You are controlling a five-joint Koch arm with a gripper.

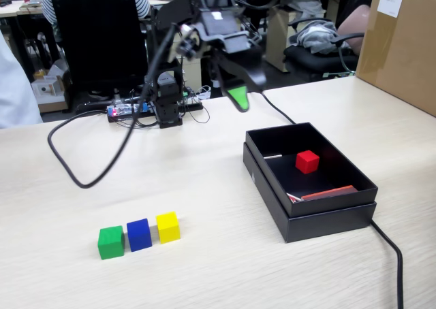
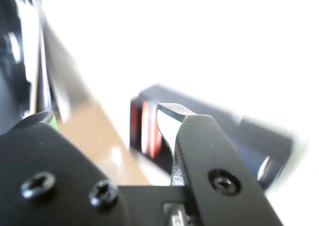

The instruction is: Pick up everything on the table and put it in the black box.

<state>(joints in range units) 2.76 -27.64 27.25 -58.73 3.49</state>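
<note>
Above the light beige wood-grain counter (image 1: 204,268), black pincer (image 1: 240,98) raised, emptiness and opening unclear. Small red cube (image 1: 307,161) inside shallow black cardboard box (image 1: 327,220); green (image 1: 111,242), blue (image 1: 139,235), yellow (image 1: 168,227) cubes awaiting pickup.

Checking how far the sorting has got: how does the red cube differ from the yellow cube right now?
In the fixed view, the red cube lies inside the black box; the yellow cube sits on the table, at the right end of a row beside the blue cube and green cube. They differ in colour. Both look the same size and shape, and neither is held.
</note>
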